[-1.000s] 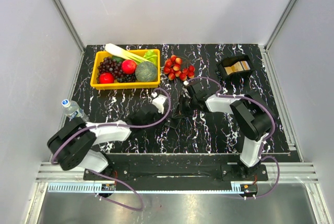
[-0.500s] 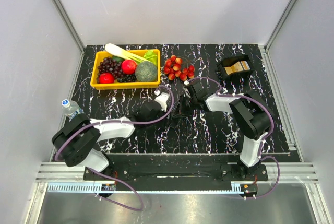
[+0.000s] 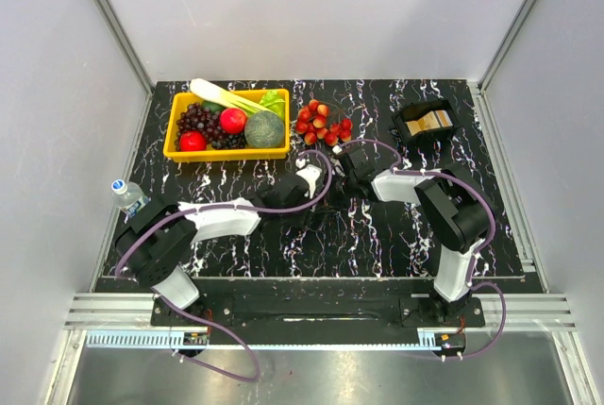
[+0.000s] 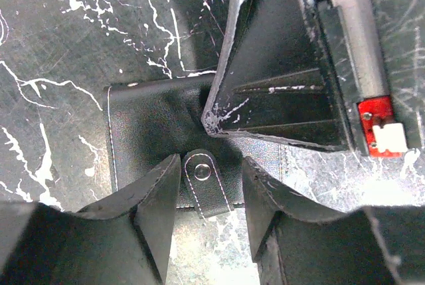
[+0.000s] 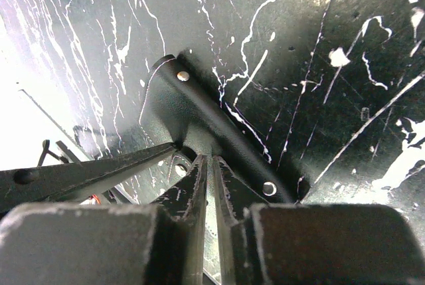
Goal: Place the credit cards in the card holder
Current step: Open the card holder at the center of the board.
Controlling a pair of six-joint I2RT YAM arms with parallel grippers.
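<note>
Black card holder (image 4: pixel 149 125) lay flat | left gripper (image 4: pixel 209 175) gaped empty astride its snap (image 4: pixel 202 171) | right gripper (image 5: pixel 208 165), nearly closed, pinched its edge

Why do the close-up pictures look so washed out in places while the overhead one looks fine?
Right wrist view: glare bleaches the table white at left, and the right end effector looks soft. Left wrist view: a blown-out patch shows between the fingers of the left end effector, past the card holder. Top view: even light, sharp throughout.
</note>
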